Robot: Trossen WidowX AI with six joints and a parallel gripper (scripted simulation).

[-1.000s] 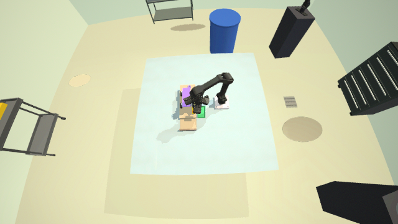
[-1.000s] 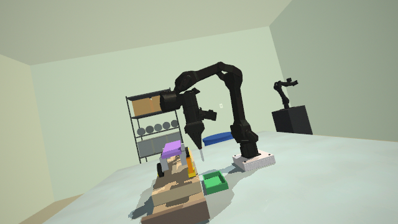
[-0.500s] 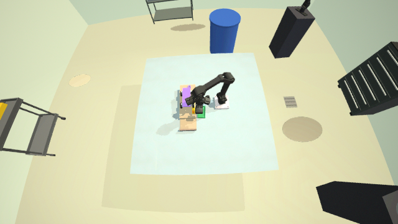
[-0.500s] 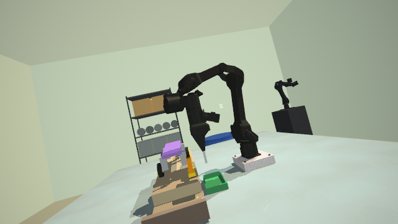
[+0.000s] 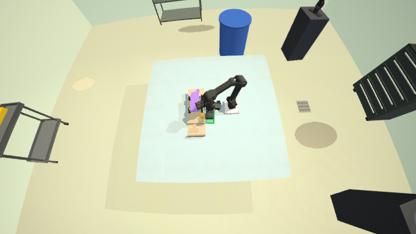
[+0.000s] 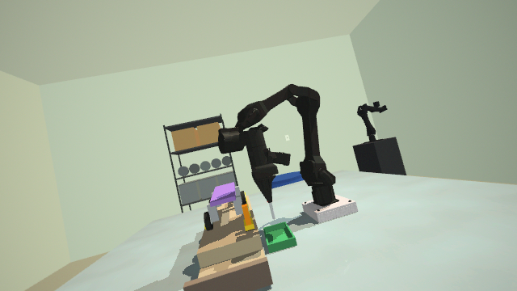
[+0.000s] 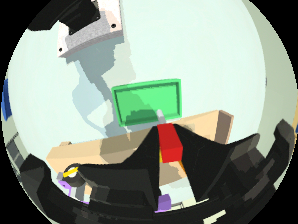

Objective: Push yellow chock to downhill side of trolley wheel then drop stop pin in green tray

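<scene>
My gripper is shut on the stop pin. The pin's red head is between the fingers, and its grey shaft hangs down, clear of the ramp. In the wrist view the shaft's end overlaps the ramp-side edge of the green tray. The purple trolley stands on the wooden ramp. The yellow chock with orange handle stands upright at the downhill side of the tray-side lower wheel; whether they touch cannot be told.
The arm's white base stands beyond the tray from the ramp. The ramp's raised end lip is at its downhill end. A blue barrel and shelving stand away from the work area.
</scene>
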